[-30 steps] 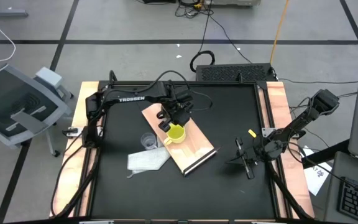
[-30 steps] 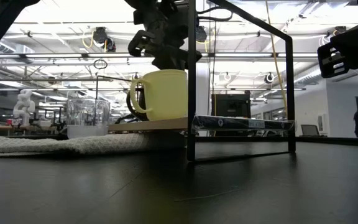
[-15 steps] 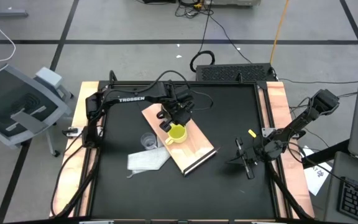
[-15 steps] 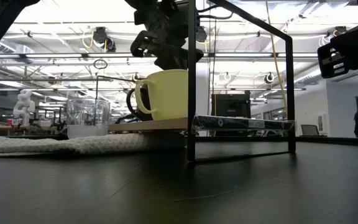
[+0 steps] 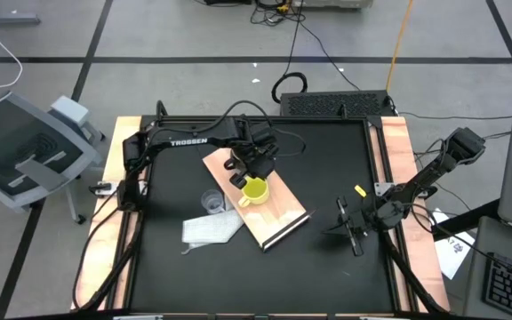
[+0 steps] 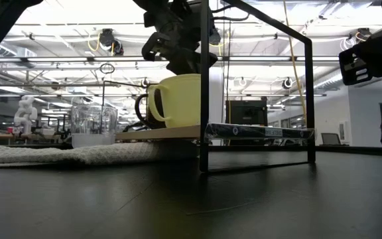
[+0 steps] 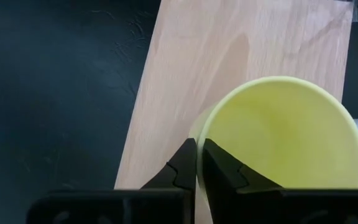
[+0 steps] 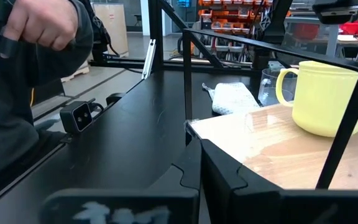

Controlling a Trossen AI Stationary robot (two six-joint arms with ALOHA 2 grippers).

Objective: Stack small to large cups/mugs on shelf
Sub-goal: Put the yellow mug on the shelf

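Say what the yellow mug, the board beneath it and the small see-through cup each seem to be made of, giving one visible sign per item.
Yellow mug: likely plastic or glazed ceramic; smooth, even, opaque surface.
Board: light wood, possibly veneer; grain streaks, smooth finish.
Clear cup: probably thin plastic; the room shows through its walls.

Bright ceiling lights [image 6: 78, 16] glare in the low view (backlighting everything), leaving the black tabletop [image 6: 191, 199] dim and blurred.
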